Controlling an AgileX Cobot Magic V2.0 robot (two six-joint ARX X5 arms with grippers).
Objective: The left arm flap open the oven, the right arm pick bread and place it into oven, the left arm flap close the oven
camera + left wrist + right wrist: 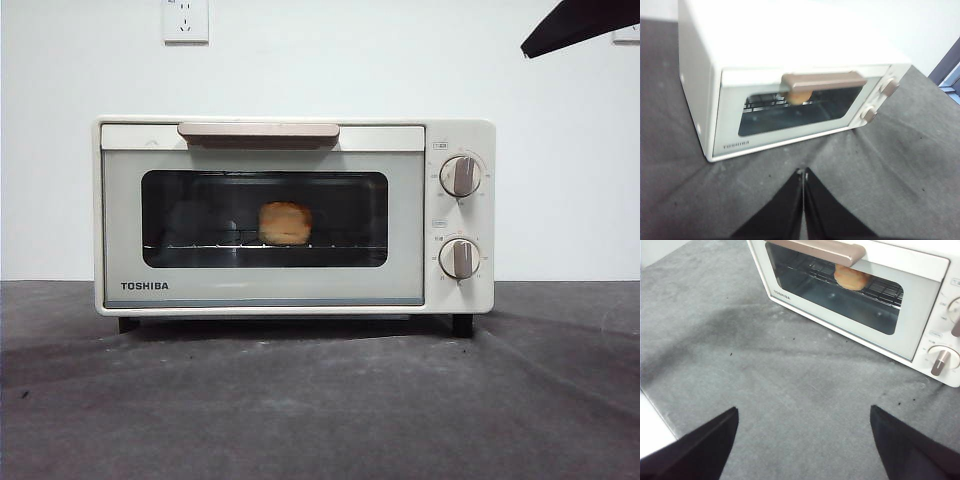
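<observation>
The oven (295,215) sits on the gray desk (320,400) with its door shut. The bread (285,223) lies on the wire rack inside, seen through the dark window, so it looks like the job is about done. The left end effector (803,175) hangs over the desk in front of the oven, pinched together and holding nothing. The right end effector (802,435) is spread wide and holds nothing too, since the bread is already put away. Both are well apart from the oven, out of the way.
</observation>
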